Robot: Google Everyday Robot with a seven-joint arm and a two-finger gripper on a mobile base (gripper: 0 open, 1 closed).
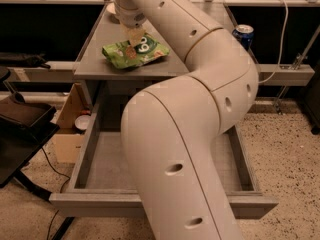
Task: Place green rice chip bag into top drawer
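Note:
The green rice chip bag (142, 53) lies crinkled on the grey table top (100, 64), near its front edge. My gripper (132, 40) points down at a slight slant from the arm and is shut on the bag's middle top. The bag still rests on the table, with its right end slightly raised. The top drawer (95, 204) is pulled wide open below the table. What shows of its grey inside holds nothing. My large cream arm crosses in front of the drawer and hides its middle.
A blue soda can (243, 34) stands on the shelf at the right. A cardboard box (67, 129) and a small red-and-white container (82, 124) sit on the floor left of the drawer. Black equipment (20, 124) is at the far left. A cable (285, 39) hangs at the right.

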